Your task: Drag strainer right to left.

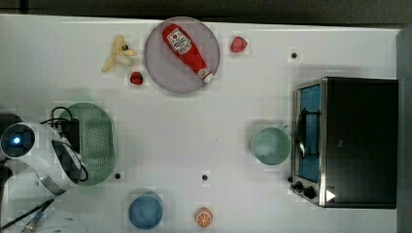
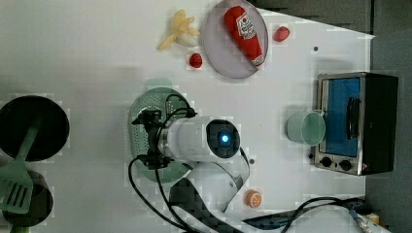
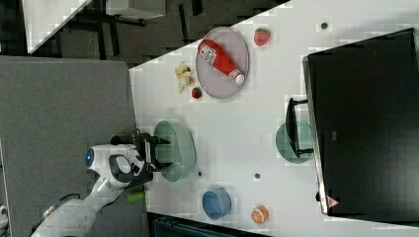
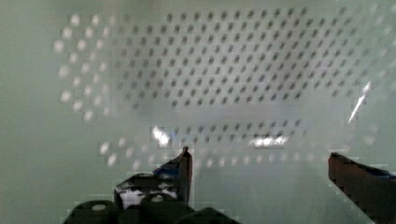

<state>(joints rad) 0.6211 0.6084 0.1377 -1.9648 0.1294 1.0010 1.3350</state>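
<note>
The strainer (image 1: 99, 141) is a pale mint-green oval colander with small holes, lying near the top view's left edge. In the left view the strainer (image 2: 148, 104) lies partly under the white arm. My gripper (image 1: 74, 137) hangs over its inside, toward the top view's left rim. In the wrist view the dotted strainer floor (image 4: 210, 79) lies close below, and the gripper (image 4: 259, 158) stands open, two dark fingertips (image 4: 185, 161) wide apart with nothing between them. The right view shows the gripper (image 3: 163, 154) open above the strainer (image 3: 182, 148).
A round mint bowl (image 1: 270, 145) sits beside a toaster oven (image 1: 350, 141) at the top view's right. A grey plate (image 1: 160, 68) holds a ketchup bottle (image 1: 187, 48). A banana (image 1: 118, 52), strawberries (image 1: 136, 77), a blue bowl (image 1: 145, 211) and an orange (image 1: 204, 217) lie around.
</note>
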